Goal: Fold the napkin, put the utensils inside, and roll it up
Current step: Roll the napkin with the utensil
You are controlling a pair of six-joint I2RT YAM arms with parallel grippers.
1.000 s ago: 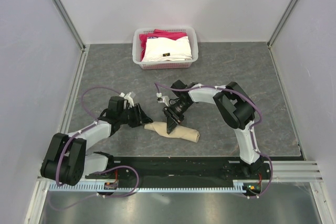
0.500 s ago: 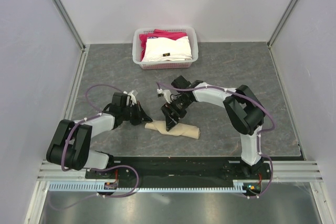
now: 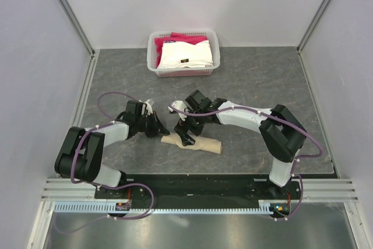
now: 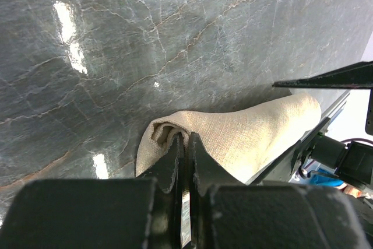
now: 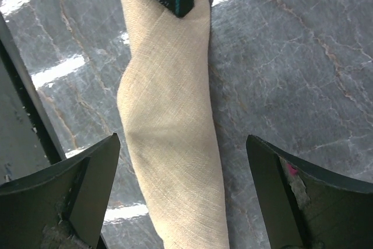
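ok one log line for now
napkin rolled up | left gripper shut at its end | right gripper open over it

napkin (image 3: 192,143) tan, fine weave | table (image 3: 262,80) dark grey, pale-veined | basket (image 3: 183,73) white

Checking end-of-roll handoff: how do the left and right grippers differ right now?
The left gripper is shut, jaws pressed together; the right gripper is wide open. The left gripper meets the rolled napkin at its end; the right gripper straddles it farther along, fingers clear of the cloth on both sides. Whether the left one pinches cloth is unclear. Both sit low at the same roll.
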